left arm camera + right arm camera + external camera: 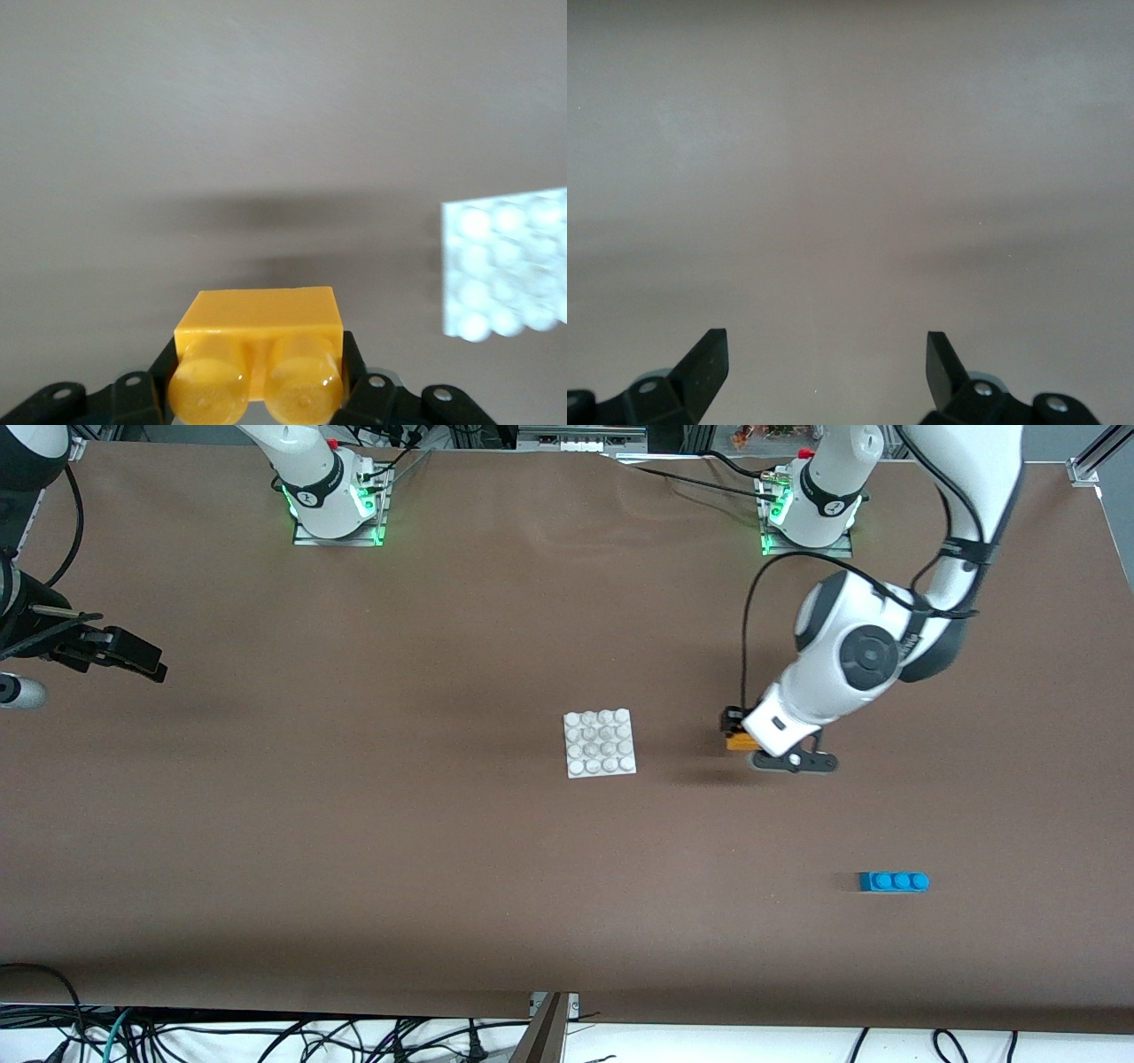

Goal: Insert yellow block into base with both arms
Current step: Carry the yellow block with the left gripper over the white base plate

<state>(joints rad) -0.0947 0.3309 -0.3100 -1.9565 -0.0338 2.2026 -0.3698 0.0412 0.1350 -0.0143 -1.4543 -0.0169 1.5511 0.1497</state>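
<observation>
Left gripper [737, 737] clamped tight on the yellow block [259, 350], glossy plastic, two round studs, just beside the base [600, 743]. Right gripper [827, 363] waiting, spread wide, holding nothing.

We saw a plain brown desk [354, 824]. The yellow block [258, 352] was orange-yellow, the base [600, 743] white with a grid of round studs, another brick [893, 881] bright blue, and both arms' fingers [704, 363] black.

Two bricks, one plate, two arms

One yellow block [739, 741], one blue brick [893, 881], one white base [600, 743], two grippers.
</observation>
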